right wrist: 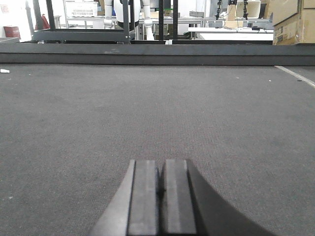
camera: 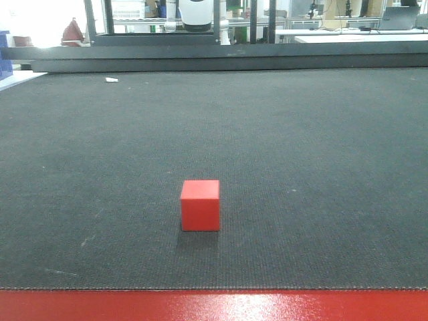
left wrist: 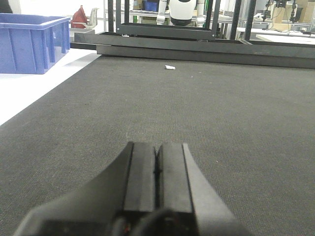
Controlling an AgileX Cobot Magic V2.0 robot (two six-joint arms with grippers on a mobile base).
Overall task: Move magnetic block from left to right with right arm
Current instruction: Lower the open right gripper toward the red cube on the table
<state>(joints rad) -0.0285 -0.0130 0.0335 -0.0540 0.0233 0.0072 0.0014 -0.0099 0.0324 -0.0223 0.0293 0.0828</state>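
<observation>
Nearest in the front view is the glossy red table edge (camera: 214, 306), and the dark grey woven mat (camera: 321, 147) starts right behind it. The magnetic block, a small matte red cube (camera: 200, 205), sits flat on the mat near that edge, about centre and a touch left. Nothing touches it and no arm shows in this view, so the pick looks not yet started.

The block appears in neither wrist view, probably because both cameras look across bare mat beside it.

The left gripper (left wrist: 156, 152) is well above the mat, its pads pressed together on nothing. It looks parked, since the job belongs to the other arm. The right gripper (right wrist: 161, 164) is also closed and empty. It would need to open and reach left for the cube.

Farther out a small white scrap (camera: 111, 79) lies far left on the mat, and a blue plastic crate (left wrist: 29, 44) sits off the mat's left side. A black metal frame (camera: 221, 57) runs along the far edge.
</observation>
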